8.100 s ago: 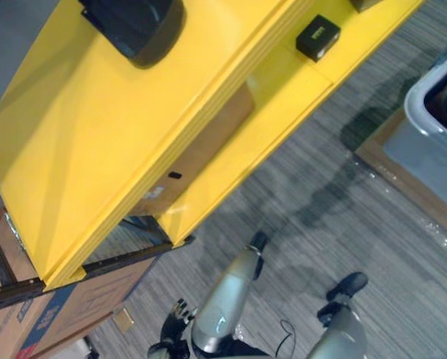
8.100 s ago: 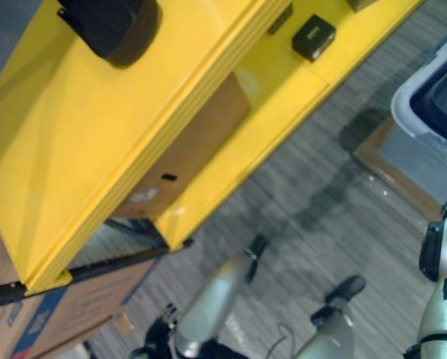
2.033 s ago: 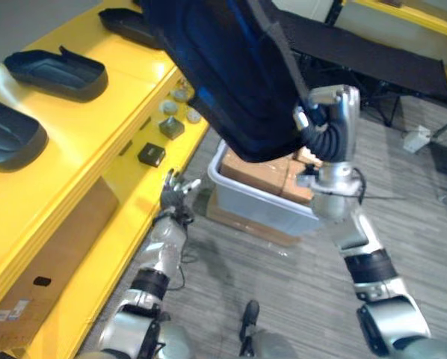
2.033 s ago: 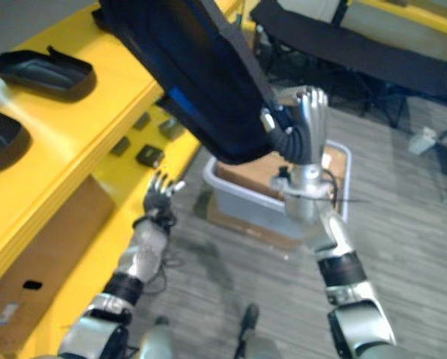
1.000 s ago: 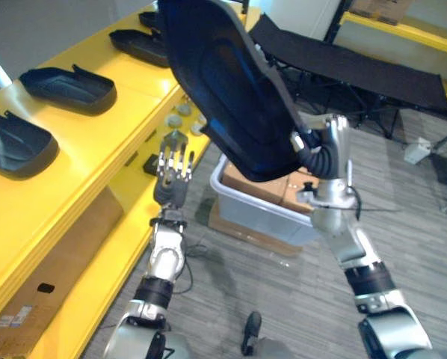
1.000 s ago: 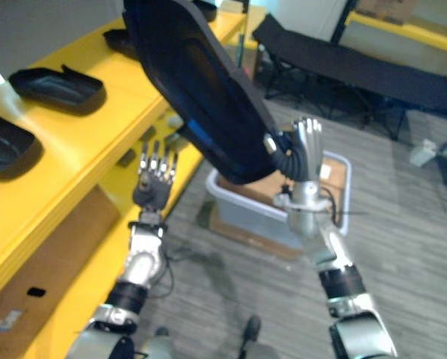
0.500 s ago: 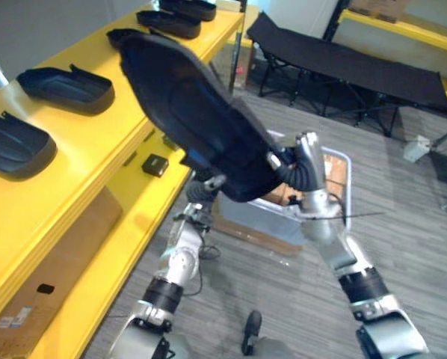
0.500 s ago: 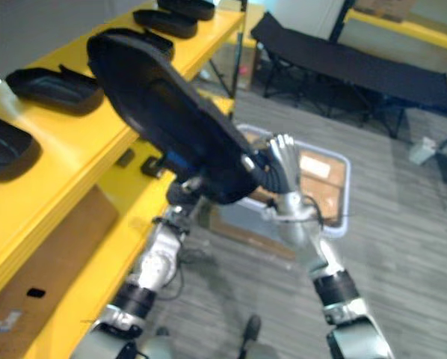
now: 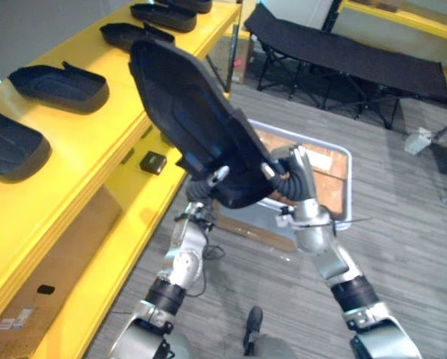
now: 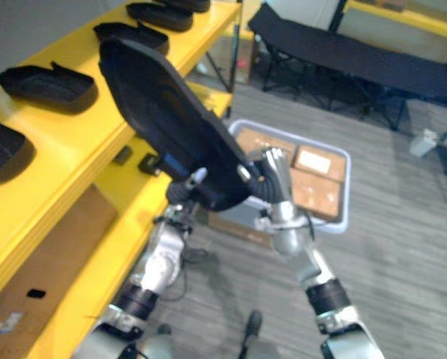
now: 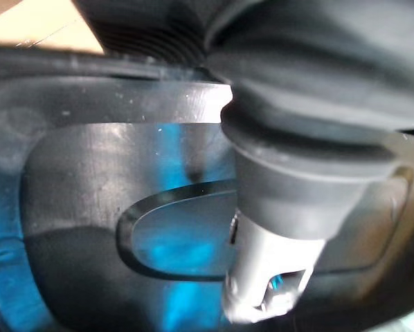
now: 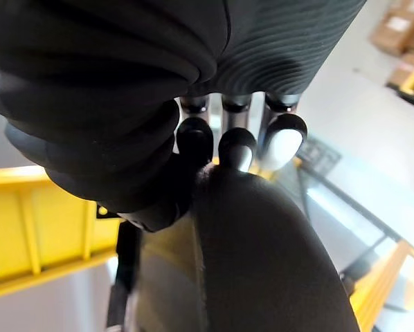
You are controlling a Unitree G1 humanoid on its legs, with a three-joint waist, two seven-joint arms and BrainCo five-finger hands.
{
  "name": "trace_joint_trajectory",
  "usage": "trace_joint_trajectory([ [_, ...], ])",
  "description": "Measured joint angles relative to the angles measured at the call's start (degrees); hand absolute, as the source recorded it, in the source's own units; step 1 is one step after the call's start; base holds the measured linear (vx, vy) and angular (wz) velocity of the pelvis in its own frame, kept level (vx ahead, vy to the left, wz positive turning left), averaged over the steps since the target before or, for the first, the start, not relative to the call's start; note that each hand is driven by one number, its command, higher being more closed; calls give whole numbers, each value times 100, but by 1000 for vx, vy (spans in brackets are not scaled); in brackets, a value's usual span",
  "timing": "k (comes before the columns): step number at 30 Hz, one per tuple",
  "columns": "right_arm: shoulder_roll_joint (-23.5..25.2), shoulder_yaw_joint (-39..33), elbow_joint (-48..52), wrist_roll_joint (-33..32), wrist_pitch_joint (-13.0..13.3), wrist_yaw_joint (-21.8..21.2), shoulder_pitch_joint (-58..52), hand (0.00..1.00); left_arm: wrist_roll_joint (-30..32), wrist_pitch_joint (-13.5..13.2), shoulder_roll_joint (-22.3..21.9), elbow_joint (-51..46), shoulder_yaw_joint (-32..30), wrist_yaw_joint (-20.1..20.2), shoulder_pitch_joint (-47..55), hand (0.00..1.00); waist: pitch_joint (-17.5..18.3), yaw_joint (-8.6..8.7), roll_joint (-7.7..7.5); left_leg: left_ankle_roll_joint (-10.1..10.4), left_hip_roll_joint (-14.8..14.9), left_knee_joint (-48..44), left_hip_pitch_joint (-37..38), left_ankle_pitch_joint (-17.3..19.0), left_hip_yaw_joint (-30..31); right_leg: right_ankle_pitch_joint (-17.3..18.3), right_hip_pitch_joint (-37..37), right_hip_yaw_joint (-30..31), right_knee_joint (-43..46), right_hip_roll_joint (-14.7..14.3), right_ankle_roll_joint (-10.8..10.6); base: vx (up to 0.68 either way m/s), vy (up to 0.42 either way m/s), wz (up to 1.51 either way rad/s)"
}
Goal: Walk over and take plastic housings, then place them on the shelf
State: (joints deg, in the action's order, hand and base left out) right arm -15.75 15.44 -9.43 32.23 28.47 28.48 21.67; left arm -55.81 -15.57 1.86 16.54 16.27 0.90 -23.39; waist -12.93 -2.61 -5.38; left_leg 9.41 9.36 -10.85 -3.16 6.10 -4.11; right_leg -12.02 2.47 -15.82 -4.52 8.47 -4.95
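Left hand, raised open in the air beside the shelf earlier, is now tucked under the low end of the housing. The housing itself is still held up and leans toward the yellow shelf.

Step in hand: carry and place. The pick is done and the housing is airborne between both hands, not yet on any board.

Right hand: forearm angled up and inward, wrist cocked back. In the right wrist view its fingers are hooked over the housing's rim, clasping it. The housing's long body runs up and away from those fingertips, hollow side facing the robot.

Left hand: forearm reaching up under the rim, just across the low end from the right hand. The left wrist view looks into the housing's blue-lit hollow at very close range. Whether this hand clasps or only props, I cannot tell.

Beyond the housing's far end from the right fingertips lies the top board, with other housings set in a row and a bare yellow stretch between two of them. Below the hands sits a grey bin, and a small black box rests on the lower board.

Next move, as I judge it: carry the far end over that bare stretch, level the part, lower it flat, then release. Risk: clipping a neighbouring housing.
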Motion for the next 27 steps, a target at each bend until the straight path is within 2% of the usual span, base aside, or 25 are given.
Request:
trace_joint_trajectory([
  [5, 91, 66, 42, -13, 4, 0, -118, 100, -5, -116, 2, 1, -75, -86, 0, 100, -19, 14, 22, 0, 7, 19, 5, 1, -105, 27, 55, 22, 0, 1, 6, 0, 9, -6],
  [9, 188, 86, 145, -99, -3, 0, -339, 100, 56, -330, 2, 1, -107, -85, 0, 100, -21, 28, 17, -1, 1, 39, 13, 5, -115, 23, 56, 23, 0, 4, 2, 16, 9, 0],
  [11, 218, 114, 152, -111, -3, 0, -363, 100, 81, -337, 3, 1, -151, -85, 0, 100, -23, 34, 14, -2, -5, 54, 19, 7, -123, 23, 58, 30, 0, 8, 2, 0, 0, 0],
  [12, 223, 112, 151, -113, -5, 0, -370, 0, 195, -351, 2, 1, -158, -85, 0, 100, -25, 36, 10, -2, -11, 65, 25, 6, -125, 23, 58, 33, 0, 11, 2, 0, 0, 0],
  [16, 238, 145, 153, -118, 15, -86, -519, 0, 494, -447, 60, -4, -240, -130, 1, 100, -45, 24, -29, -3, -13, 116, 121, 6, -173, 23, 37, 105, -1, 11, 2, -6, 7, -7],
  [19, 205, 164, 113, -125, -17, -285, -760, 0, 841, -530, 83, -154, -367, -461, 5, 100, -50, 24, -37, -5, -14, 121, 126, 6, -188, 23, 42, 130, -2, 15, 1, -5, 2, -3],
  [21, 141, 462, -82, -128, -92, -636, -953, 0, 1275, -552, 173, -490, -402, -780, 8, 100, -50, 23, -37, -6, -13, 125, 128, 5, -186, 22, 42, 130, -5, 11, 1, 0, 0, 0],
  [23, 96, 961, -131, -229, -101, -1029, -977, 0, 1817, -547, 170, -735, -308, -966, 8, 100, -50, 21, -37, -7, -13, 131, 130, 4, -182, 22, 39, 128, -7, 9, 1, 0, 0, 0],
  [25, 211, 1123, -104, -456, -79, -1277, -975, 0, 2163, -526, 171, -760, -238, -1057, 17, 100, -49, 11, -37, -8, -15, 133, 138, 3, -176, 21, 28, 122, -8, 9, 0, 0, 0, 0],
  [27, 317, 1123, 4, -905, -80, -1699, -958, 0, 2497, -350, 161, -755, -219, -1144, 118, 100, -47, 6, -41, -9, -24, 144, 174, 2, -174, 17, -4, 118, -11, 14, -6, 0, 0, 0],
])
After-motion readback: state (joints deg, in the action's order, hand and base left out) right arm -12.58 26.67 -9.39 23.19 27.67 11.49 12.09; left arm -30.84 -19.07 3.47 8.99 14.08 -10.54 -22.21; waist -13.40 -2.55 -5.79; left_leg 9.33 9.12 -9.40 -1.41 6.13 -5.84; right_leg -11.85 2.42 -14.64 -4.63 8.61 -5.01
